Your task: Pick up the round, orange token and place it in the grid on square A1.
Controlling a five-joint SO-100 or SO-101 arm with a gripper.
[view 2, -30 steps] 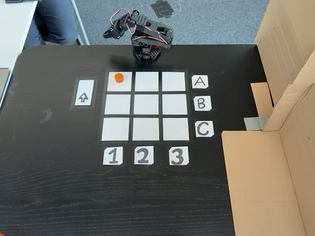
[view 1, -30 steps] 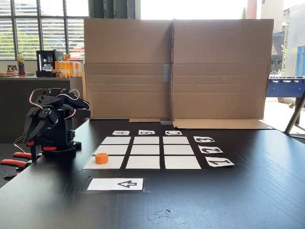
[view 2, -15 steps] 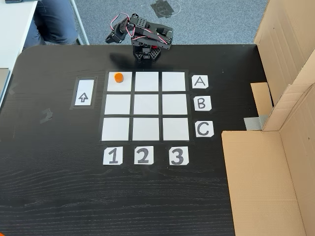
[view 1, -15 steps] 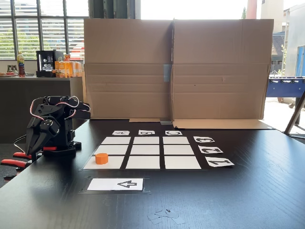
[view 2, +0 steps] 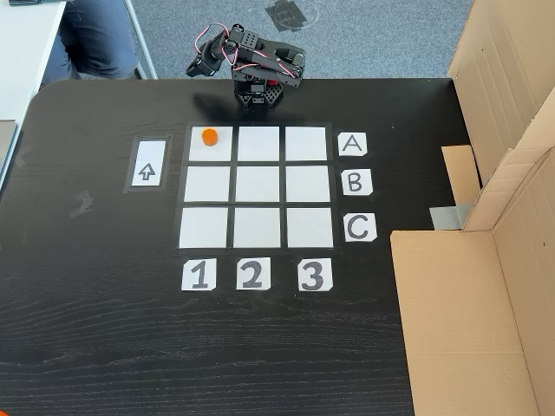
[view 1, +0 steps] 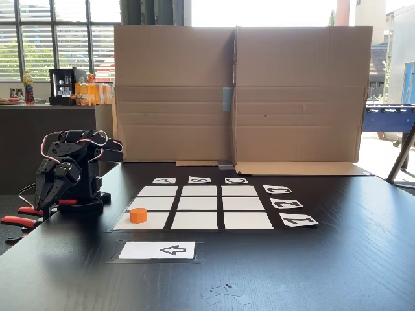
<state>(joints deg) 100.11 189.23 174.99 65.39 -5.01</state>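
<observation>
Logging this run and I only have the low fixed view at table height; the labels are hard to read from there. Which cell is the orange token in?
Observer: In the fixed view looking down, the round, orange token sits in the corner cell where row A meets column 1, so square A1.
Operator: Fully inside, or over a gap?
Observer: Fully on the white cell, nearer the edge on the arm's side, touching none of the black gaps of the grid.
Operator: Gripper near it?
Observer: No. The gripper is tucked in by the table's far edge, off the grid. I can't tell whether it is open or shut.
</observation>
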